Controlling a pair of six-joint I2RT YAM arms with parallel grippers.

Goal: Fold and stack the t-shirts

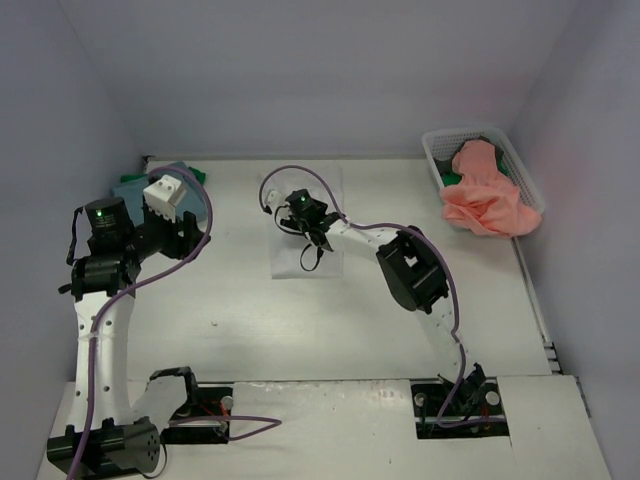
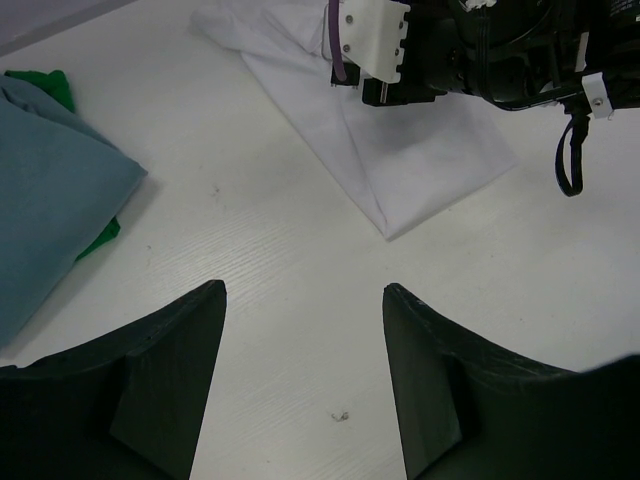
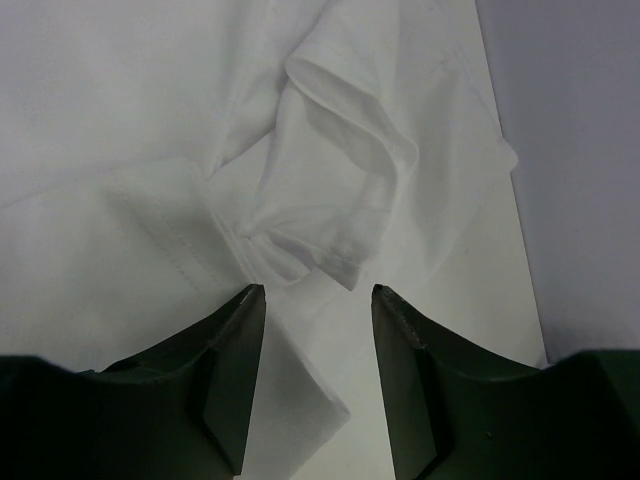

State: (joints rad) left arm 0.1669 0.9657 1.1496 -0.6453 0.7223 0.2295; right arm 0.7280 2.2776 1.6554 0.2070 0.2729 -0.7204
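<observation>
- The white t-shirt (image 1: 285, 250) lies flat on the worktop (image 1: 250, 330), in the middle and toward the far side. In the right wrist view one sleeve (image 3: 330, 200) is bunched into soft folds.
- The right jaws hover just above the white t-shirt. They stand part-way open over the bunched sleeve, and no cloth is caught between them.
- The left jaws stand wide apart over bare worktop and hold nothing.
- Just beside the left jaws, at the far left corner, a light blue t-shirt (image 2: 50, 200) lies folded on top of a green t-shirt (image 2: 40, 85), whose edges stick out from under it.
- A salmon pink t-shirt (image 1: 490, 200) spills crumpled over the near rim of the white mesh basket (image 1: 440, 150) at the far right, well apart from both arms.
</observation>
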